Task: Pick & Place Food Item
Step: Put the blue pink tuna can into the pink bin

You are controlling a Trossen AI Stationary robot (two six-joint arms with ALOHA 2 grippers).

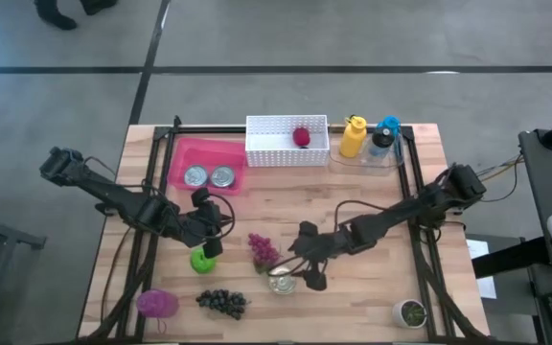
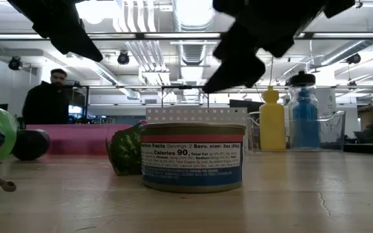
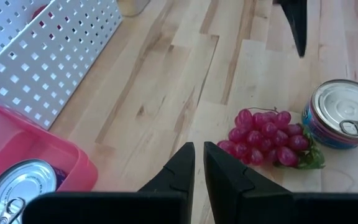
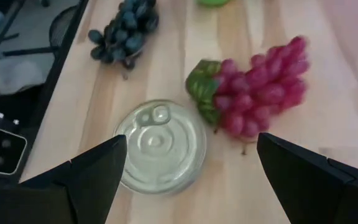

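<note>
A tin can [image 1: 281, 280] with a pull-tab lid stands upright on the wooden table, near the front middle. A bunch of red grapes [image 1: 264, 249] lies just beyond it. My right gripper [image 4: 191, 149] hovers open above the can [image 4: 160, 146], one finger to each side, touching nothing. In the high view that gripper [image 1: 302, 266] sits just right of the can. My left gripper [image 3: 199, 146] is shut and empty, held above the table to the left of the grapes [image 3: 269, 137]. A green apple [image 1: 202, 259] rests on the table below the left gripper [image 1: 214, 230].
Dark grapes [image 1: 221, 302] and a purple item [image 1: 157, 304] lie near the front left. At the back are a pink tray [image 1: 188, 153] with two cans, a white perforated basket [image 1: 276, 153] and a clear bin with two bottles [image 1: 367, 139]. A small pot [image 1: 411, 312] stands front right.
</note>
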